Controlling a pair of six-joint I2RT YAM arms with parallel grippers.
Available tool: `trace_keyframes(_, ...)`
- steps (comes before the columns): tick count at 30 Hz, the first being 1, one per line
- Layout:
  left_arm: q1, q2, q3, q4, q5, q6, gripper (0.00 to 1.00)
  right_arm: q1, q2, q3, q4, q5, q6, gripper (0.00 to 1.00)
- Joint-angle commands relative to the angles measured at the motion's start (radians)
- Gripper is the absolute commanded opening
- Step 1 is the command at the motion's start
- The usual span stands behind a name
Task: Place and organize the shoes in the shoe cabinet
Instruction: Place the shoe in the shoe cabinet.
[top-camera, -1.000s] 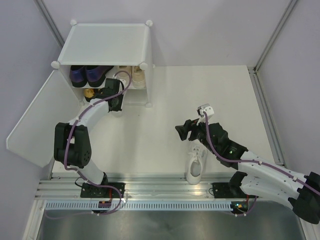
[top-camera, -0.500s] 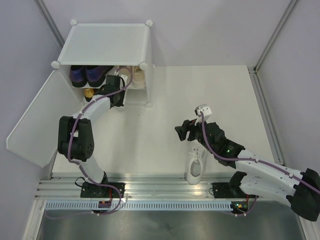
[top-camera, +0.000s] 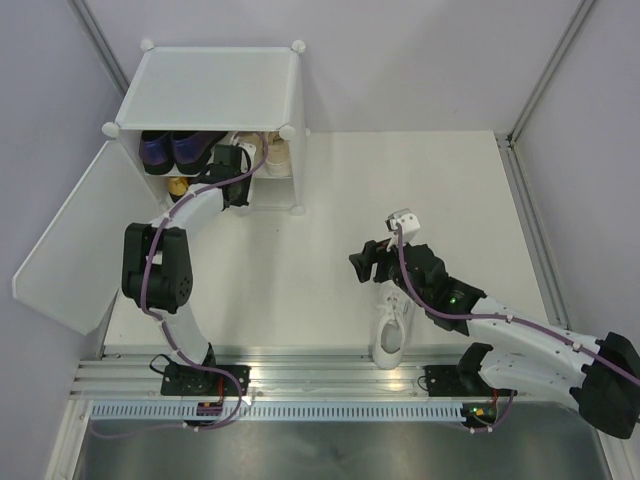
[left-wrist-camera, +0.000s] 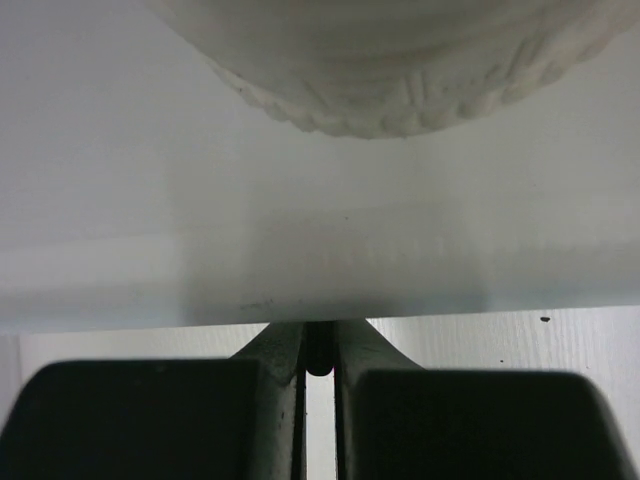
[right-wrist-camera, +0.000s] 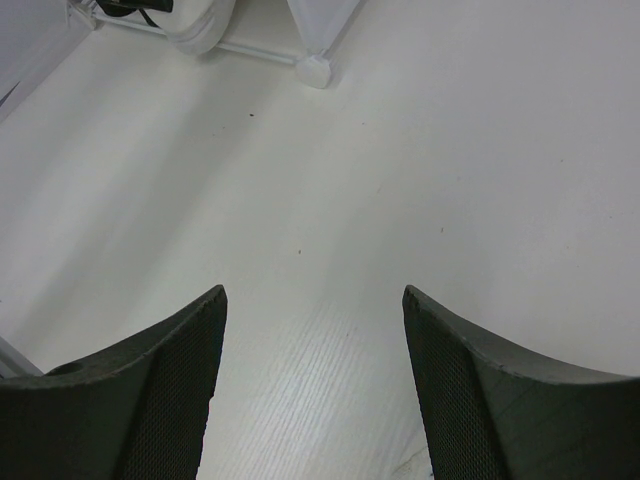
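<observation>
White tabletop (top-camera: 420, 180), grey-lilac walls behind. Shoe cabinet (top-camera: 215, 85) stands against the back wall with its door panel (top-camera: 65, 235) swung wide open.

Left gripper (left-wrist-camera: 318, 350): fingers pressed together, nothing between them, pushed low into the cabinet mouth. Just ahead of the tips is a white panel edge of the cabinet. Beyond it sits the ribbed toe of a pale sneaker (left-wrist-camera: 400, 70); white pair or beige, cannot tell. No contact evident.

Right gripper (right-wrist-camera: 312, 300): fingers spread, empty, hovering over bare table well right of the cabinet. One white sneaker (top-camera: 392, 330) lies on the table farther from the cabinet, well apart from it.

Inside the cabinet: purple loafers (top-camera: 172, 150) at the left of the opening, gold heels (top-camera: 178, 186) below them, beige sneaker (top-camera: 276, 152) at the right.

Judgement: the step looks like nudging a white sneaker into the lower level. To do it well, keep the closed fingers low and square to the shoe end. Push slowly along its length so it does not twist into its neighbour. Stop once it sits behind the door line. The stray white sneaker looks like the right arm's job next.
</observation>
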Motion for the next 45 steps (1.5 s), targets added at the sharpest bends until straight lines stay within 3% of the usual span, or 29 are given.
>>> trace_keyframes(1,0.006,-0.006,0.066,0.128,0.002,0.037,0.02,-0.004,0.009,0.015,0.012,0.022,-0.010,0.75)
trace_keyframes(4,0.006,-0.001,0.068,0.139,-0.009,0.023,0.02,-0.002,0.015,0.016,0.013,0.024,-0.010,0.75)
trace_keyframes(7,0.007,0.002,0.062,0.150,-0.013,0.001,0.21,-0.002,0.020,0.018,0.013,0.022,-0.012,0.75)
trace_keyframes(8,0.009,0.002,0.057,0.154,-0.016,-0.005,0.35,-0.002,0.021,0.018,0.013,0.022,-0.012,0.75)
trace_keyframes(10,0.007,0.003,0.052,0.161,-0.021,-0.016,0.42,-0.004,0.023,0.018,0.013,0.022,-0.012,0.75)
trace_keyframes(11,0.007,0.003,0.049,0.164,-0.025,-0.019,0.51,-0.002,0.025,0.018,0.013,0.024,-0.012,0.75)
trace_keyframes(16,0.007,0.000,0.040,0.173,-0.027,-0.052,0.60,-0.002,0.025,0.018,0.013,0.030,-0.016,0.74)
trace_keyframes(28,0.007,-0.078,-0.042,0.174,-0.032,-0.089,0.55,-0.002,0.022,0.016,0.013,0.018,-0.012,0.74)
trace_keyframes(34,0.007,-0.121,-0.099,0.177,-0.024,-0.115,0.41,-0.002,0.022,0.018,0.013,0.002,-0.009,0.74)
trace_keyframes(39,0.007,-0.149,-0.132,0.191,-0.018,-0.118,0.39,-0.001,0.020,0.016,0.013,-0.004,-0.008,0.74)
trace_keyframes(40,0.007,-0.149,-0.138,0.190,-0.015,-0.120,0.37,-0.002,0.020,0.018,0.013,-0.005,-0.008,0.74)
trace_keyframes(42,0.007,-0.150,-0.142,0.194,-0.016,-0.146,0.21,-0.004,0.020,0.018,0.013,-0.008,-0.008,0.74)
trace_keyframes(45,0.007,-0.146,-0.155,0.211,-0.012,-0.152,0.07,-0.001,0.020,0.016,0.013,-0.010,-0.005,0.74)
